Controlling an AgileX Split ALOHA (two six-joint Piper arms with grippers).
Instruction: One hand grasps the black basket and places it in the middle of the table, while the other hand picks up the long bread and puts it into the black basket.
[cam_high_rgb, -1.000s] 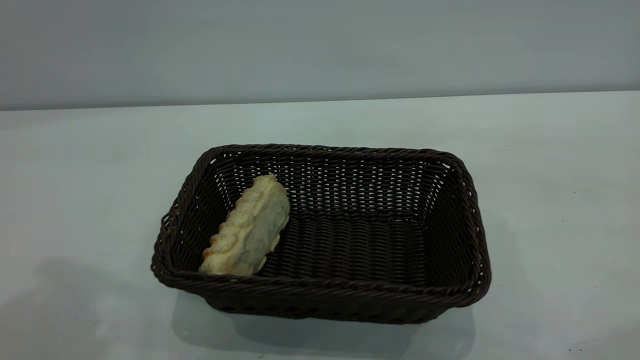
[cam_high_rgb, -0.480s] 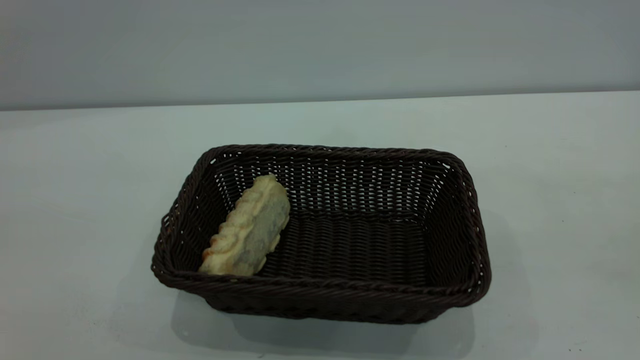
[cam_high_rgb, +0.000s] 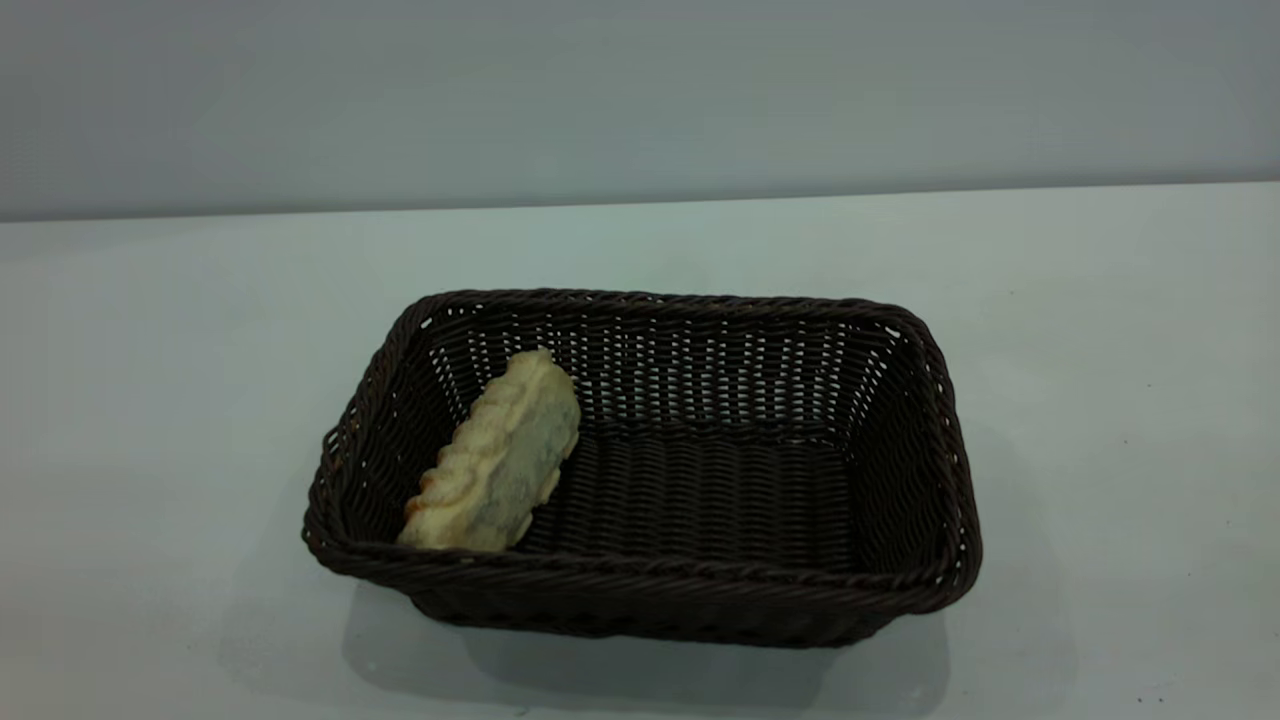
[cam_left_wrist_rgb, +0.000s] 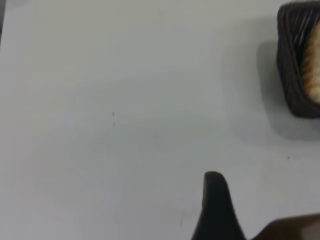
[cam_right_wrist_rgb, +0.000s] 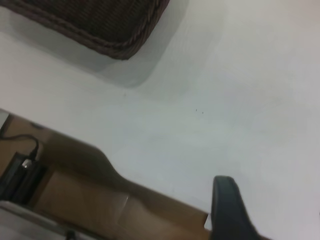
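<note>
Exterior: the black basket (cam_high_rgb: 655, 470) sits mid-table (cam_high_rgb: 150, 380); the long bread (cam_high_rgb: 497, 456) leans inside it at its 9 o'clock end, pale underside showing.
Left wrist: left gripper (cam_left_wrist_rgb: 216, 207) over bare table, one finger seen, grip state unclear; basket at 2 o'clock.
Right wrist: right gripper (cam_right_wrist_rgb: 229, 210), one finger seen, grip state unclear; basket corner at 11 o'clock.
</note>
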